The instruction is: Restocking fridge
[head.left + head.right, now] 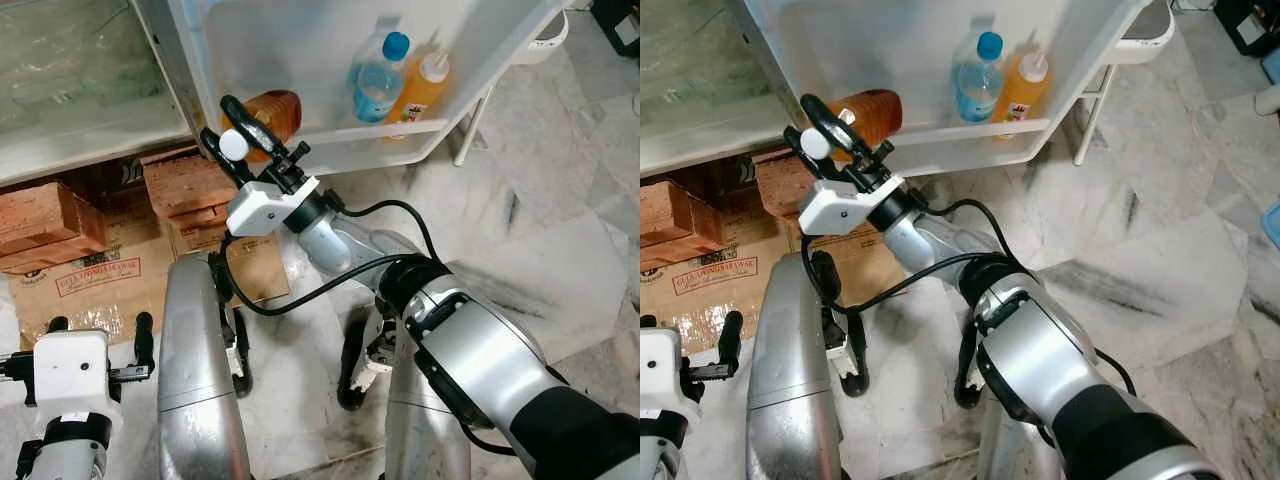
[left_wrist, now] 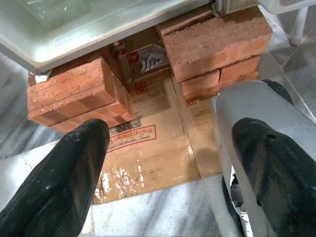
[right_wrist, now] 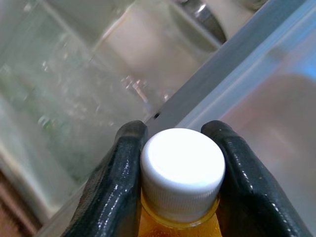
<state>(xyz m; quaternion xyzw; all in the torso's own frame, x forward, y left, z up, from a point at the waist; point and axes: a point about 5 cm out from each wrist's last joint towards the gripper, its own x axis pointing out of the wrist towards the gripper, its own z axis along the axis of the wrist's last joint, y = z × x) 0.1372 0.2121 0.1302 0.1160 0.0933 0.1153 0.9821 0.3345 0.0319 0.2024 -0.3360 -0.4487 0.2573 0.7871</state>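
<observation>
My right gripper (image 1: 228, 128) is shut on the neck of an amber juice bottle (image 1: 276, 112) with a white cap (image 1: 234, 145). The bottle is tilted, with its body over the left end of the white fridge door shelf (image 1: 380, 150). In the right wrist view both fingers (image 3: 116, 187) press the sides of the white cap (image 3: 182, 170). A blue-capped water bottle (image 1: 378, 85) and an orange bottle (image 1: 425, 85) stand upright on the same shelf. My left gripper (image 1: 100, 335) hangs low at the left, open, with nothing between its fingers (image 2: 64, 182).
The open fridge compartment (image 1: 70, 80) with a glass shelf lies at the upper left. Under it are stacked red bricks (image 1: 185, 185) and a flattened cardboard box (image 1: 90, 280) on the marble floor. A white stool leg (image 1: 470, 130) stands right of the door.
</observation>
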